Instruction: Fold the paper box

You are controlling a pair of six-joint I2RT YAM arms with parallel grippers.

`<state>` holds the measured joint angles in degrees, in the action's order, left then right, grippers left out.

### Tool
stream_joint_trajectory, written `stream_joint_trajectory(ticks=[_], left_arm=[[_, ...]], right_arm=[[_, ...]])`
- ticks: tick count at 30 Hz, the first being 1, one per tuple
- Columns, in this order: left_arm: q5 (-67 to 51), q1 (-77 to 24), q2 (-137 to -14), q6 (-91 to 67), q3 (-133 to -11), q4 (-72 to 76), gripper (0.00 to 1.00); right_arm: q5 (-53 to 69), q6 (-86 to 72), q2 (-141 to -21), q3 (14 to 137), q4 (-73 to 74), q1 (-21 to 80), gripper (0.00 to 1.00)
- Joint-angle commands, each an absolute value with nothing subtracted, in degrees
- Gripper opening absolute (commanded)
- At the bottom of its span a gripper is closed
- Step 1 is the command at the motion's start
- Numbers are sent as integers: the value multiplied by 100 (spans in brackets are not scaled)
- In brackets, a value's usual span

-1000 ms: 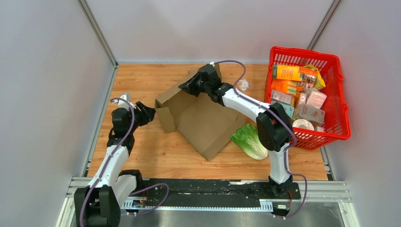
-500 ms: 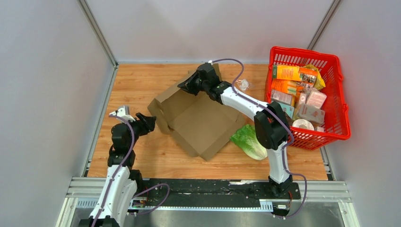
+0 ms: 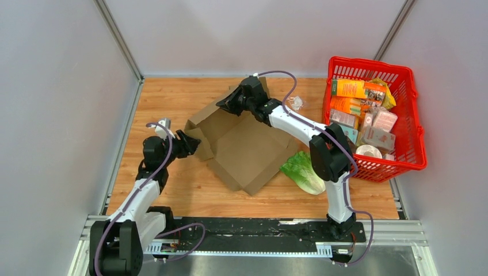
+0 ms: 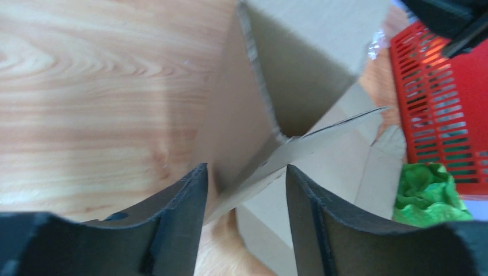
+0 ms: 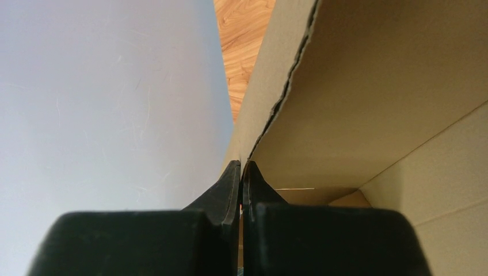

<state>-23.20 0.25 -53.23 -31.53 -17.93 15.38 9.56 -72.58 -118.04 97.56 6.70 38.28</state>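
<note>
1. Two jaws of the left gripper [image 4: 244, 178] stand apart at the near-left corner of the cardboard box [image 3: 241, 149]. A thin flap [image 4: 322, 129] runs aslant between them and is not pinched.
2. Mid-table [image 3: 172, 103], the box lies open and only partly raised, its broad panels spread toward the near right.
3. At the box's far side, the right gripper [image 5: 241, 167] has its fingers pressed together on the top edge of the far wall, clamping it.
4. By my reading, the step in hand is raising the sides: the right arm anchors the box while the left lines up on the flap.
5. Next, the left jaws would need to close squarely on that flap, then swing it up against the neighbouring wall without dragging the box.
6. Just beside the box's right corner is a lettuce [image 3: 304, 171], and beyond it a red basket [image 3: 368, 60] of groceries.
</note>
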Motion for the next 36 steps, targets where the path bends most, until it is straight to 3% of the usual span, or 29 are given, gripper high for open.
stream_joint_trajectory(ticks=[1,12,18,22,30,36], left_arm=[[-2313,-263,-5423,-3067,-2284,2391,56],[322,-1537,-5055,-2496,-2277,1460,48],[1281,-2030,-4589,-2241,-2259,512,64],[1687,-2364,-4500,-2268,-2154,369,71],[1915,-2548,-5000,-2382,-2180,1071,58],[2258,-3067,-5177,-2311,-2215,1125,65]], right_arm=[[835,-7049,-11786,9650,730,3902,0],[694,-7488,-11452,9123,518,4113,0],[642,-7436,-11312,8948,510,4113,0],[720,-7663,-11320,8798,344,4157,0],[694,-7708,-11048,7956,-596,4298,0],[799,-7270,-10802,7339,-1045,4272,0]])
